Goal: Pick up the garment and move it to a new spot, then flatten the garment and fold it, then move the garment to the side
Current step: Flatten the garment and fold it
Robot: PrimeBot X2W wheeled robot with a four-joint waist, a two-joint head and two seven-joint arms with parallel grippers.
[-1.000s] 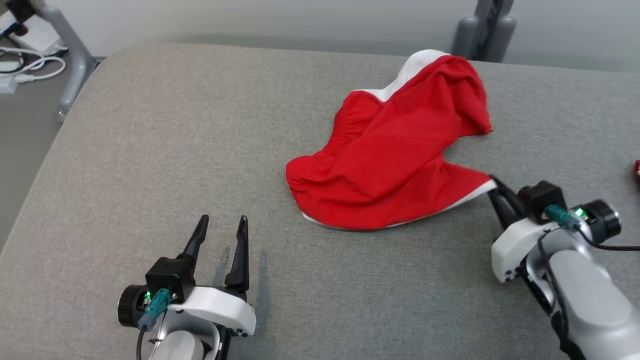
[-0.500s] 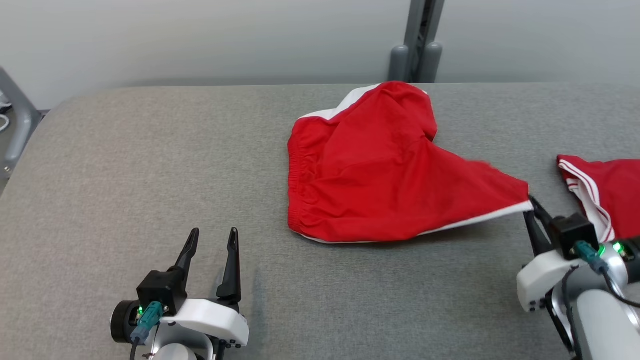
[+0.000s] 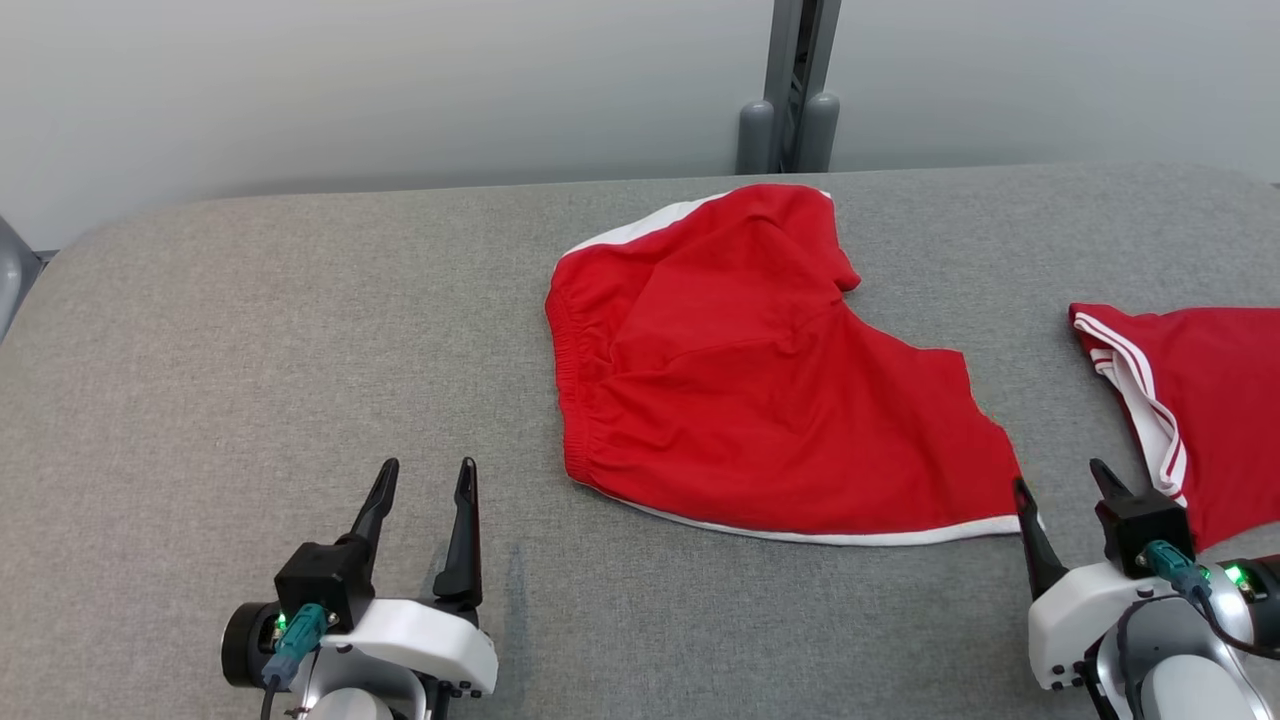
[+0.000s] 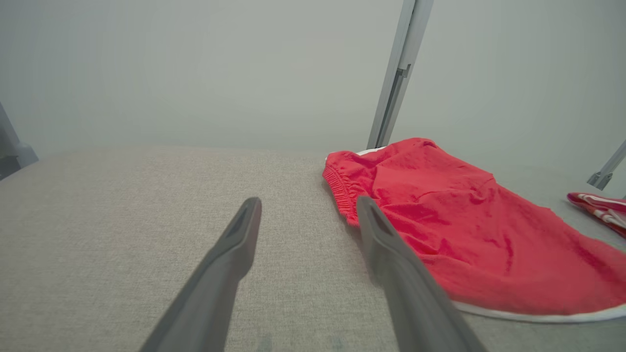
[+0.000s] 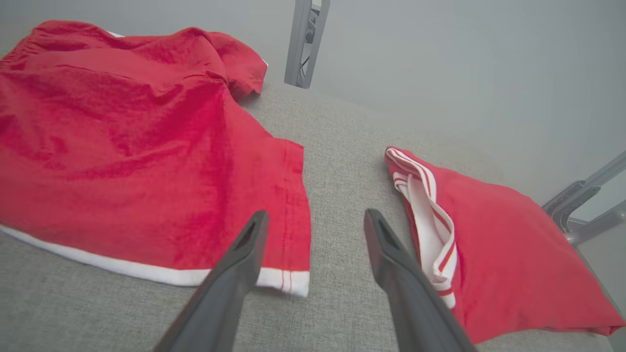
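Grey fabric table, red shorts, second red garment

Head camera looks down the table, left pincer and right pincer at its bottom edge. Wrist cameras ride low behind them; all share the garment ahead.

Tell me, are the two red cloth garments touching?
Apart: the right wrist view shows bare grey tabletop between the white-hemmed red shorts and the folded red striped garment.
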